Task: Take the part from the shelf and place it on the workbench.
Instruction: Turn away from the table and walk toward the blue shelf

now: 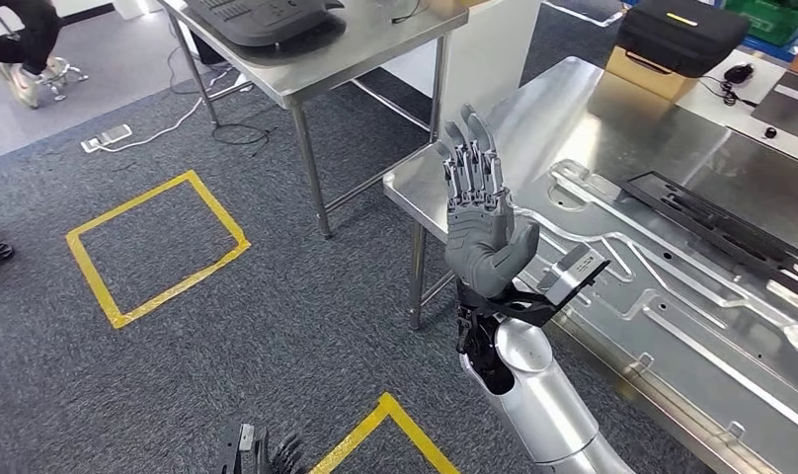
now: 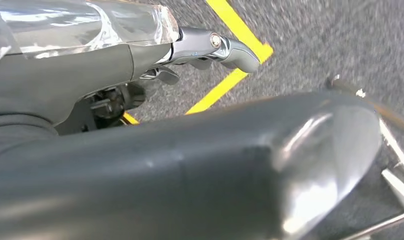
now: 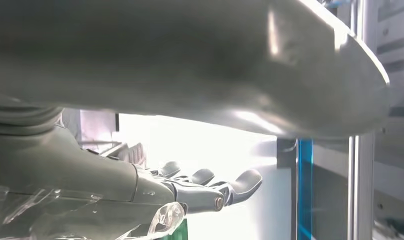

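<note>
My right hand (image 1: 484, 222) is raised in front of the near corner of the steel workbench (image 1: 573, 109), palm flat, fingers straight up and apart, holding nothing. The right wrist view shows the same hand (image 3: 190, 190) with its fingers stretched out against a bright background. On the workbench lies a large stamped silver panel (image 1: 672, 296), and along its far side a long black frame part (image 1: 731, 232). My left hand (image 1: 262, 454) hangs low over the carpet. In the left wrist view its fingers (image 2: 225, 47) reach out over yellow floor tape, with nothing in them.
A second steel table (image 1: 375, 49) with a black case (image 1: 267, 20) stands behind. A black case on a cardboard box (image 1: 677, 35) and a mouse (image 1: 739, 72) sit at the workbench's far end. Yellow tape squares (image 1: 153, 247), cables and a power strip (image 1: 107, 136) mark the carpet. A person's legs (image 1: 20, 39) are at far left.
</note>
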